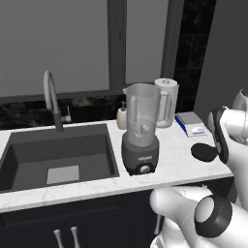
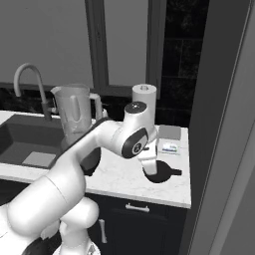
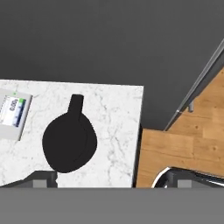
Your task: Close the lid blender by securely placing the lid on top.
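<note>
The blender [image 1: 140,138] stands on the counter beside the sink, a clear jar on a dark grey base with its mouth uncovered; it also shows behind my arm [image 2: 74,112]. The lid [image 1: 202,151], a flat black disc with a short tab, lies on the marble near the counter's right end [image 2: 162,172]. My gripper [image 3: 109,180] hangs over that end of the counter, open with nothing between its fingers. In the hand view the lid [image 3: 69,141] lies just ahead of the left fingertip [image 3: 43,179]; the right fingertip [image 3: 175,177] is past the counter edge.
A small digital scale [image 1: 191,123] sits behind the lid. A white cylinder and a cream soap bottle [image 1: 122,116] stand behind the blender. The sink [image 1: 14,160] and faucet [image 1: 51,97] are to the left. A tall grey panel [image 2: 224,124] borders the counter's right end.
</note>
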